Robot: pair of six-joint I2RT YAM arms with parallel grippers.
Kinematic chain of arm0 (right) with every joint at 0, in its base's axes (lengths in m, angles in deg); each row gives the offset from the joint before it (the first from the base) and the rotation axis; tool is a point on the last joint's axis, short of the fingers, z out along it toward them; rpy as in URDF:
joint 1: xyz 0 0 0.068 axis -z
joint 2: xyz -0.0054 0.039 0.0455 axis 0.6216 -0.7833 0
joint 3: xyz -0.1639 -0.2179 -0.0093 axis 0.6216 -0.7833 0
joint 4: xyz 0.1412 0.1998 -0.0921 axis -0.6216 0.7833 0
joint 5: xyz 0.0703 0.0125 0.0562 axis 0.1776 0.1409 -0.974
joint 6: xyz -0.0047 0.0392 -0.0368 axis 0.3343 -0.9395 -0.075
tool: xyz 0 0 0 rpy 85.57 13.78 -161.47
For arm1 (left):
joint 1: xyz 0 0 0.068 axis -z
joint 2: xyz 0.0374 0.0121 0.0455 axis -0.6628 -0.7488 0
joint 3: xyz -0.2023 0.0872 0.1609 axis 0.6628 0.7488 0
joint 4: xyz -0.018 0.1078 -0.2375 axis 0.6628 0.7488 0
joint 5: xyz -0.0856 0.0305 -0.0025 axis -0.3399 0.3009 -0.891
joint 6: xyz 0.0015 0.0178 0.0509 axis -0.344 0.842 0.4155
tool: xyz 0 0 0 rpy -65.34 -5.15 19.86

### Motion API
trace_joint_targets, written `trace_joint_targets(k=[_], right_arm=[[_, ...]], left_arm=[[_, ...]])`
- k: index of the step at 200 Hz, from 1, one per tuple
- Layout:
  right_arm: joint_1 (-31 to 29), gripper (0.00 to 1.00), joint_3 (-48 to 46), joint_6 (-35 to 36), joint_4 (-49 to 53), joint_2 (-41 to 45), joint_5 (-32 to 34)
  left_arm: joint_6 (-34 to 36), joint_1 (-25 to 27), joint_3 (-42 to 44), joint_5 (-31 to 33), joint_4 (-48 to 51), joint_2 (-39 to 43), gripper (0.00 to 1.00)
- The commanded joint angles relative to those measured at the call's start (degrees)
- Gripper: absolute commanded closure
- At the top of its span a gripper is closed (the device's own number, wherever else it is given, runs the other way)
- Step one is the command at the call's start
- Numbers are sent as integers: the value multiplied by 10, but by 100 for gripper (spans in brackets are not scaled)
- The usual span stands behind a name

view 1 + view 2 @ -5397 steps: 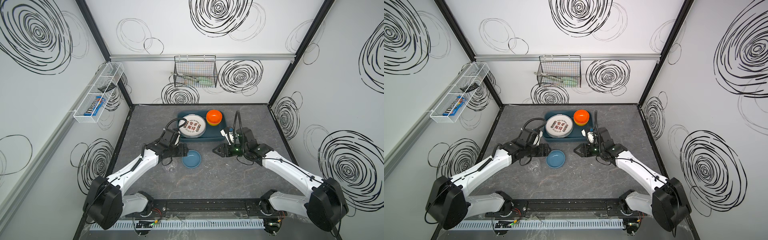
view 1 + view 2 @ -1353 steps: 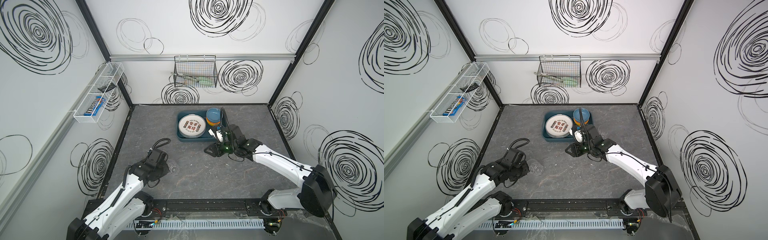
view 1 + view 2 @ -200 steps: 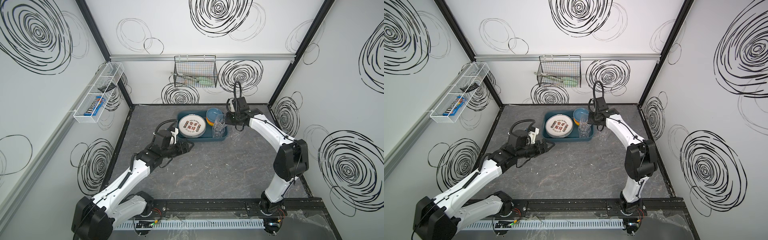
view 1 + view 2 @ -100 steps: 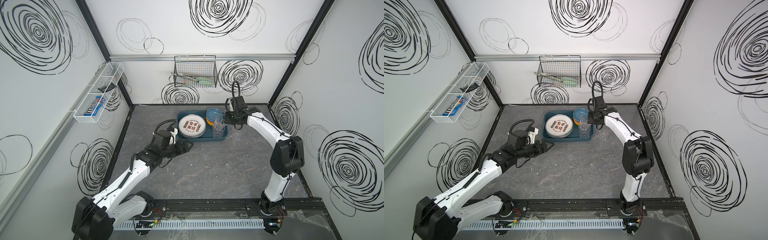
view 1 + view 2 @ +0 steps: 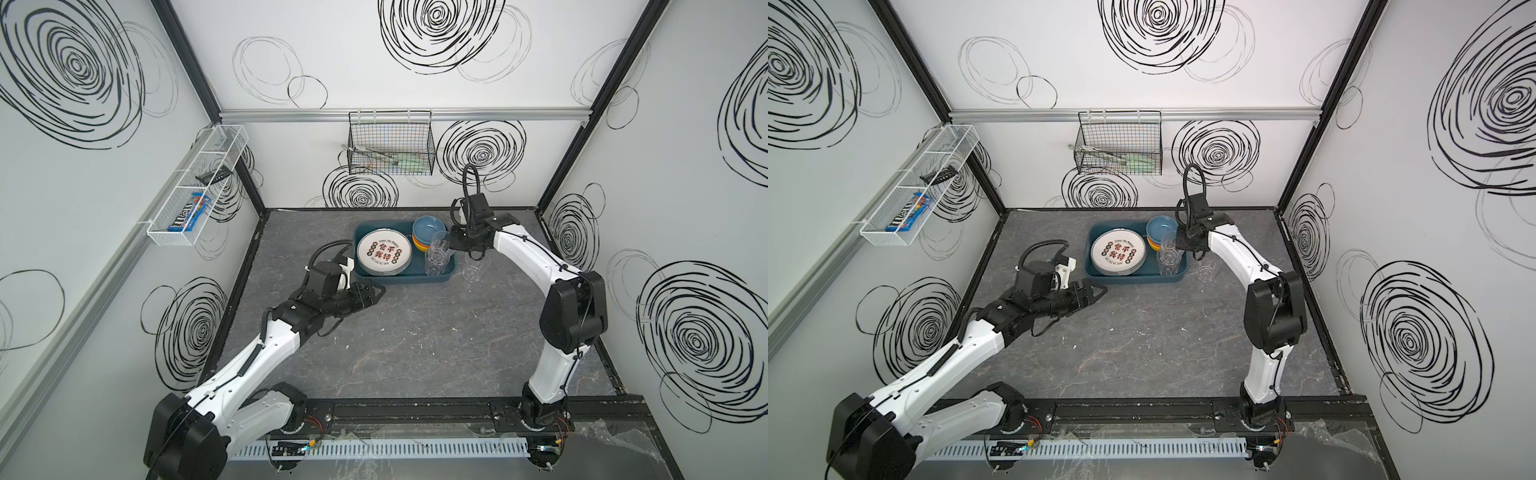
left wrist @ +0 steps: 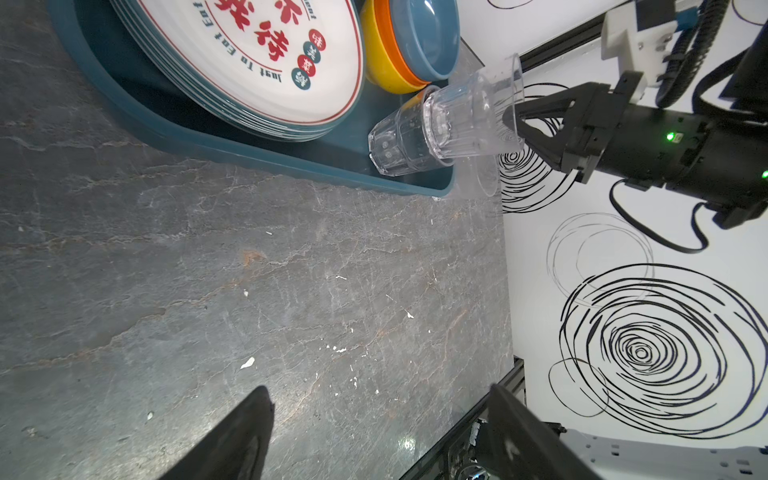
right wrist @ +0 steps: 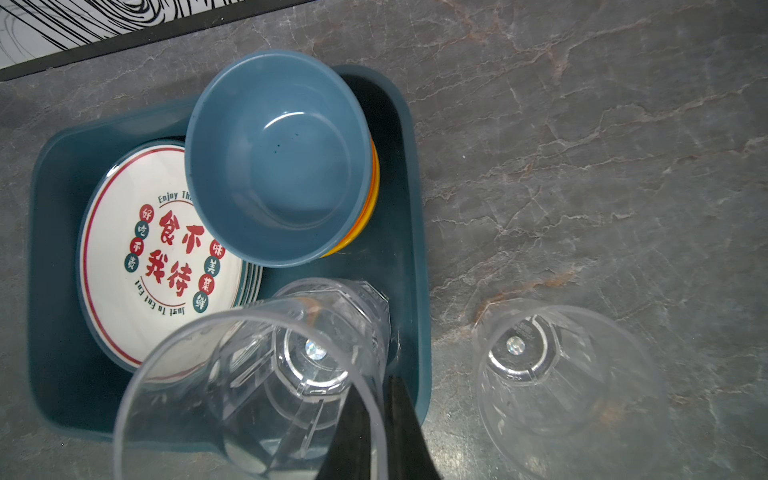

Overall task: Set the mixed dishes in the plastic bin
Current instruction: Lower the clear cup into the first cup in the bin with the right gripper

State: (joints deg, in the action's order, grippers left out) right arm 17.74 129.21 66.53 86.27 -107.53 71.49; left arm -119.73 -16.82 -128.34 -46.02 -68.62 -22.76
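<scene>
In both top views a dark teal plastic bin [image 5: 399, 279] sits on a grey marbled table [image 5: 415, 345], toward 12 o'clock. Inside it, a stack of white plates [image 5: 384, 252] printed with red Chinese characters fills the 9 o'clock half. A blue bowl [image 5: 429, 227] tops orange and yellow bowls [image 5: 419, 246] at the 1 o'clock corner, and two nested clear tumblers stand at the 4 o'clock corner. The right gripper [image 5: 451, 245] reaches in from 3 o'clock and meets the upper tumbler [image 5: 1169, 245] at its rim. A loose tumbler [image 5: 1206, 270] stands upright on the table just beside the bin's 3 o'clock wall. The left gripper [image 5: 1098, 291] is over the table near the bin's 7 o'clock corner, jaws spread wide and holding nothing. The left wrist view shows its two dark fingers [image 6: 249, 436] far apart above bare table. Beyond them, inside the bin, the upper tumbler is seated in the lower tumbler [image 6: 395, 147]. The right wrist view shows the right gripper pinched narrowly on the upper tumbler's rim, one finger inside and one outside, above the bin's corner.
</scene>
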Motion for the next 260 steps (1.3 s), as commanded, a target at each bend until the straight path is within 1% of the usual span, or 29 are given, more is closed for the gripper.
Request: trace_joint_targets(k=[1,57,94,113,140,163,175,260], right_arm=[[-5,100,8,-4,14,-12,11],[-12,100,16,-2,18,-35,23],[-18,98,19,-2,21,-48,28],[-21,94,21,-2,22,-53,29],[-26,85,29,-3,25,-56,33],[-30,83,37,-3,29,-58,33],[-32,79,40,-3,30,-58,35],[-36,72,47,-5,35,-27,44]], left_arm=[[-3,-4,8,-6,-23,8,16],[-3,-7,11,-6,-22,11,16],[-4,-9,12,-7,-22,12,16],[-3,-9,13,-7,-22,12,16],[-3,-10,15,-7,-21,13,16],[-4,-10,16,-8,-22,13,16],[-4,-10,17,-8,-22,15,16],[-1,-10,16,-6,-20,19,15]])
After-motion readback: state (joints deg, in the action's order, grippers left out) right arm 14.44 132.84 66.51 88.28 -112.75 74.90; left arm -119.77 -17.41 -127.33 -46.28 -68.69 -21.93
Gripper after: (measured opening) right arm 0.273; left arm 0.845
